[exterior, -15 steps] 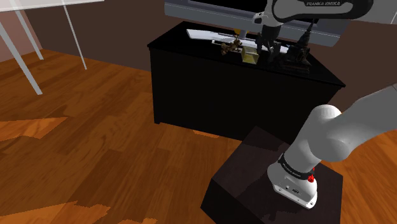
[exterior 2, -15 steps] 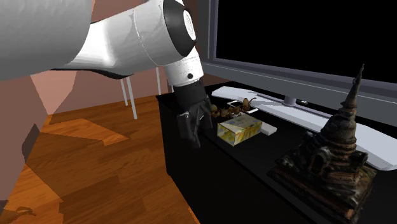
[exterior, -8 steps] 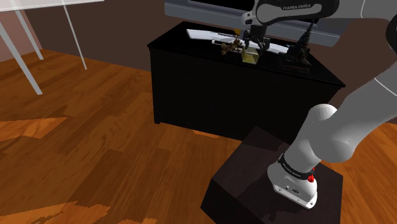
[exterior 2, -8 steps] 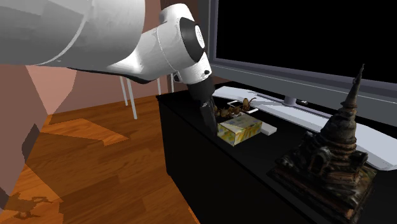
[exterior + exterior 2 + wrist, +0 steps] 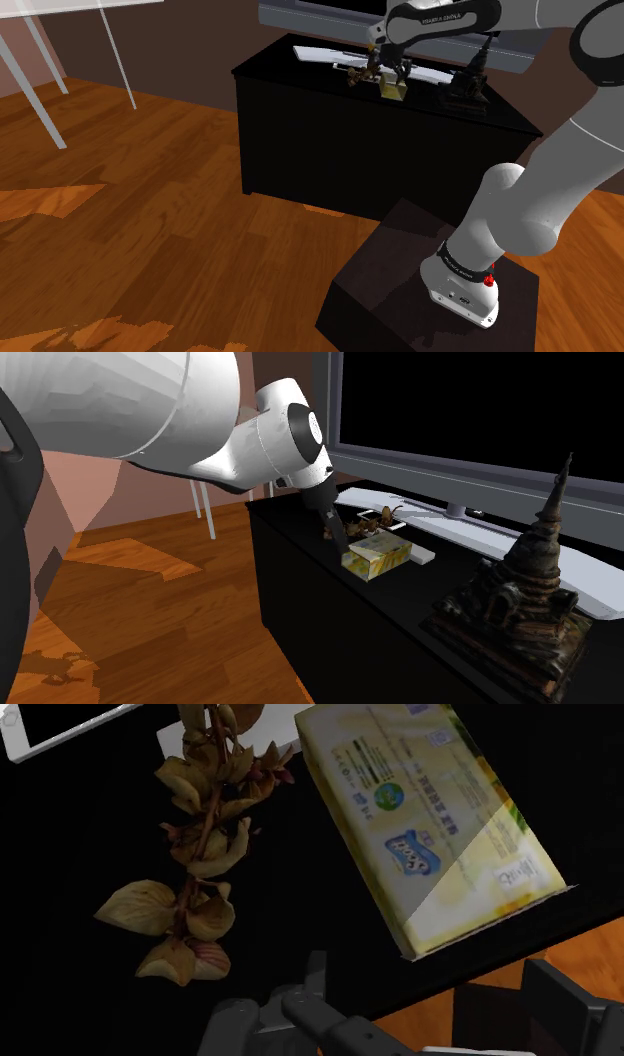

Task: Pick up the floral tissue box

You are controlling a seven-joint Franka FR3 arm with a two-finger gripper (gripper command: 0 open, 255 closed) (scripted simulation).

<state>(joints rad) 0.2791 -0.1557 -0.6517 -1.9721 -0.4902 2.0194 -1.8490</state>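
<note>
The tissue box is a pale yellow-green printed carton lying flat on the black cabinet, near its front edge. In the second exterior view the box lies just beyond my gripper. My gripper hangs just in front of the box, pointing down. In the wrist view the box lies ahead of my gripper, its near corner in line with the gap. The two black fingers stand wide apart, touching nothing.
A dried leafy sprig lies close beside the box. A dark pagoda statue stands further along the cabinet. Behind are a long white slab and a television. Wooden floor lies below the cabinet's front edge.
The hand has swung towards the shoulder view's left, to just in front of the tissue box. The fingers have stayed apart.
</note>
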